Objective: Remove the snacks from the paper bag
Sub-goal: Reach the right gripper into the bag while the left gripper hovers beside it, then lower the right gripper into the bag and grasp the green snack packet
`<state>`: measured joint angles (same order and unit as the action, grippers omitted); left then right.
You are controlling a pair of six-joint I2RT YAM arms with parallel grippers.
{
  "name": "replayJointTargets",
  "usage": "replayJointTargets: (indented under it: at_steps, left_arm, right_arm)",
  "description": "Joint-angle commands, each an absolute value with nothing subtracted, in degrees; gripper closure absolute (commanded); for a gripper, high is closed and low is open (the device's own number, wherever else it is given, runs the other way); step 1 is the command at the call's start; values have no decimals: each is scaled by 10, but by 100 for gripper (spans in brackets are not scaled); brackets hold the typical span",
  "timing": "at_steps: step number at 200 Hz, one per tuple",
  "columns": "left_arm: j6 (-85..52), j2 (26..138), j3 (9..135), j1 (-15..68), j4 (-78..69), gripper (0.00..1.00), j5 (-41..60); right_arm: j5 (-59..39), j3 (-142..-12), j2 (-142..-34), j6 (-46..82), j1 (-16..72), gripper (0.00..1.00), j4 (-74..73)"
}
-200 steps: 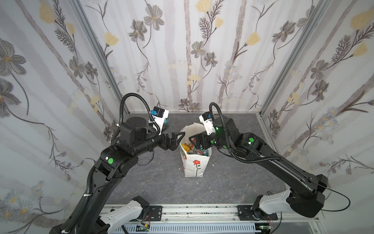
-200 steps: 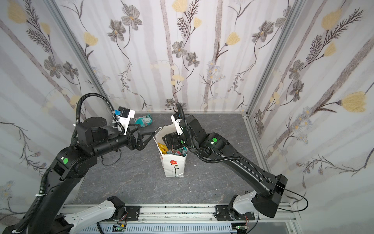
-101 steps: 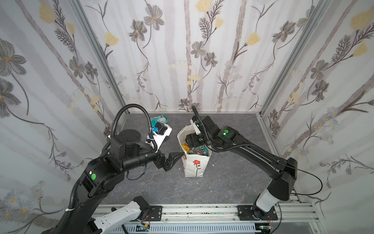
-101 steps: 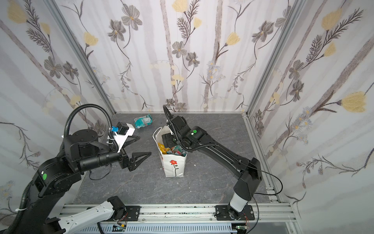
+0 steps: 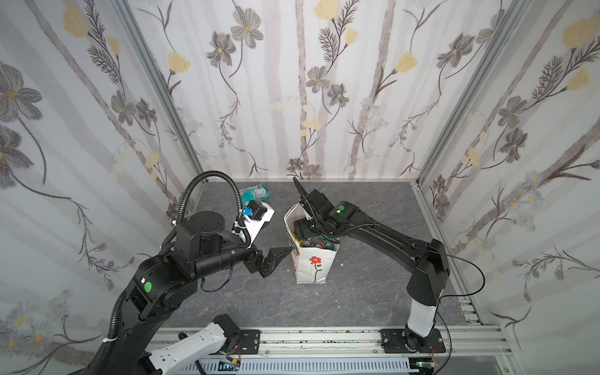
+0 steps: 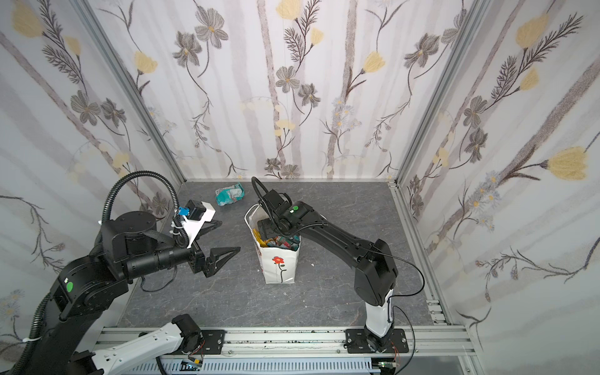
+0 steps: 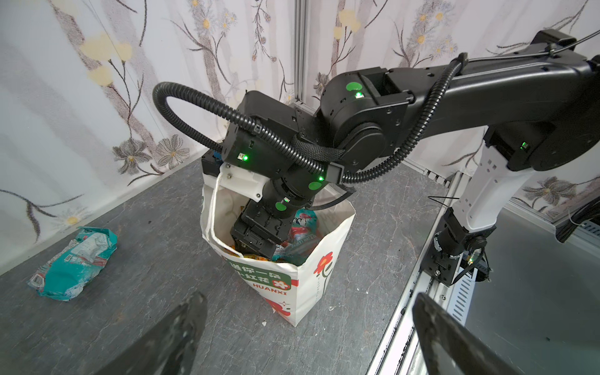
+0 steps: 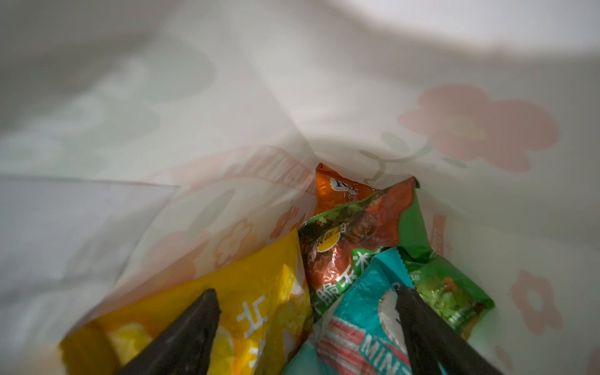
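Right wrist view looked down into the paper bag (image 8: pixel 292 97). Closest to the lens, the right gripper (image 8: pixel 305 292) had its two black fingers (image 8: pixel 181 334) spread apart, gripping nothing. One tip was over a yellow packet (image 8: pixel 253 298) with white Chinese characters. The other tip was over a teal packet (image 8: pixel 354 324), where the white letters "MIN" could be read before the finger covered the rest. Whether the tips touched the packets could not be told. Behind these lay a green and orange packet (image 8: pixel 357 233) with white Chinese writing. Deepest in the corner was an orange packet (image 8: pixel 331 194), its white label too much hidden to read.

In both top views a metal rail (image 5: pixel 324 337) ran along the front edge of the grey table (image 6: pixel 227 292). Further in, the left gripper (image 6: pixel 230 235) hung above the table near the left side of the bag, its fingers wide apart and empty. The bag stood upright in the middle of the table, with the right gripper sunk into its mouth. In the left wrist view its side carried a green label (image 7: pixel 259 276) with Chinese characters, the red word "HUANXI" and a red flower (image 7: pixel 326 259) on a black stem. A white cord handle (image 7: pixel 212 207) hung at the rim. Farthest, near the back wall (image 5: pixel 292 97), a loose teal packet (image 5: pixel 255 193) lay on the table, well apart from the bag. Its print was too small to read.
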<state>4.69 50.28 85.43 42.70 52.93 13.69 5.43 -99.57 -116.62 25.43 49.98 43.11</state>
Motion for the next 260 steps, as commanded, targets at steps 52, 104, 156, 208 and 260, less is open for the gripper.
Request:
replayJointTargets:
  at_steps: [52,104,156,208,260]
  left_arm:
    - [47,501,844,427,519,0,137]
    - [42,498,839,427,514,0,137]
    - [37,494,837,427,506,0,131]
    - [34,492,818,428,502,0,124]
    - [30,491,807,427,491,0,119]
  right_arm:
    - [66,-939,-1183,275,499,24,359]
    - [61,-913,-1179,277,499,55,341]
    - [66,-895,-1152,277,498,91,324]
    - [74,-884,-1113,277,499,100,311]
    - [105,-870,-1074,283,504,62,296]
